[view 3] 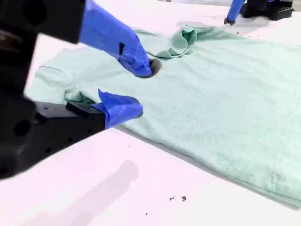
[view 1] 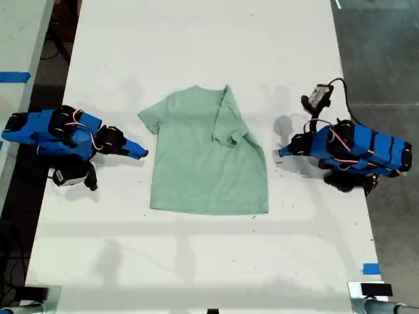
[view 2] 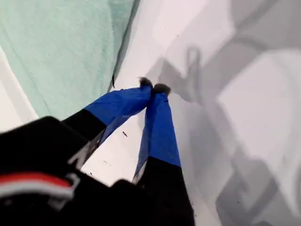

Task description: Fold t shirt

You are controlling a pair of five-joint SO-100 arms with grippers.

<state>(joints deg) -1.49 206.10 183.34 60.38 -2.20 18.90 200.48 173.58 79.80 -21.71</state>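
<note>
one t shirt (view 1: 208, 163), pale mint green, lies flat at the middle of the white table (view 1: 196, 46) in the exterior view. neck toward the frame's top. the sleeve on the exterior view's right is turned in over the chest; the sleeve on the exterior view's left lies spread.

two blue arms, one at each side of the shirt.
- my second gripper (view 1: 135, 152), at the exterior view's left, sits just beside the shirt's edge. jaws parted with nothing between them, shown only in the second wrist view (view 3: 139, 89).
- my first gripper (view 1: 283, 152), at the exterior view's right, is near the shirt's other edge and not touching it. tips pressed together on nothing, plain in the first wrist view (view 2: 153, 87).

other items:
- blue tape (view 1: 371, 268), lower right of the exterior view.
- more blue tape (view 1: 13, 76) on a side surface at the exterior view's left edge.
- dark specks (view 3: 178, 198) on the table, in all three views.
</note>
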